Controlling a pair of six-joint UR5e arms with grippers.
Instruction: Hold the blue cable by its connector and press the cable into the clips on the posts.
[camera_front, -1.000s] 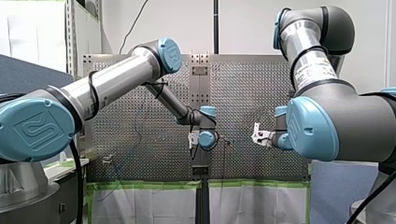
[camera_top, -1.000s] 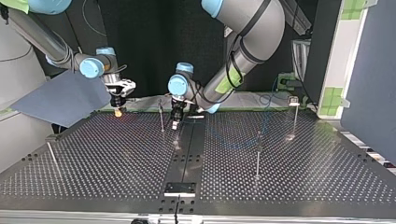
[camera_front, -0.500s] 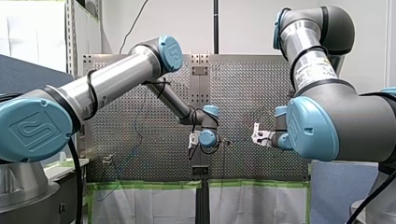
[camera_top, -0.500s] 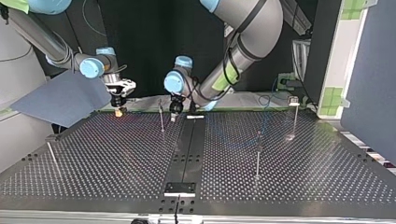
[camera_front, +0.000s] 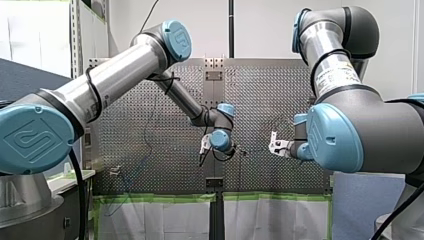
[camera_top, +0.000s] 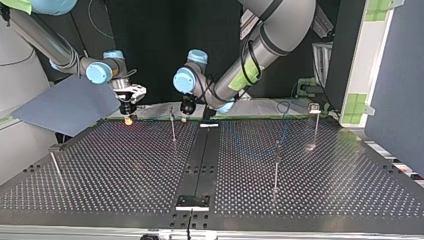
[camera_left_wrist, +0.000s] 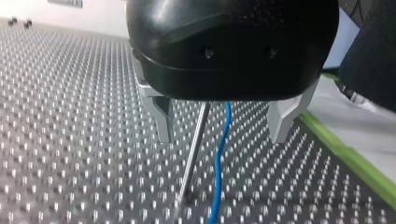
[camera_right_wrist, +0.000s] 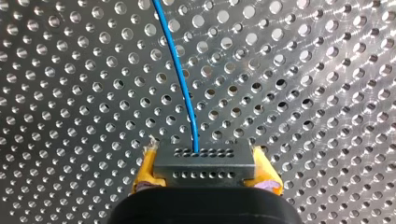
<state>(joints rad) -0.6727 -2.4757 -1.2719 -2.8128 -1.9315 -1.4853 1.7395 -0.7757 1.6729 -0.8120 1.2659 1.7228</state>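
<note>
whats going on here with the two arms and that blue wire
Here my right arm holds the connector of the blue cable, its yellow-padded jaws shut on the grey block over the perforated table. The cable leads away from it across the table. The metal jaws of my left arm stand open over a thin post, with the post and the cable both showing between them. Whether the cable sits in that post's clip cannot be seen.

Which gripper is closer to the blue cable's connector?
Right. My right gripper clamps the connector; my left gripper is open, well apart, near a post further along the cable.
</note>
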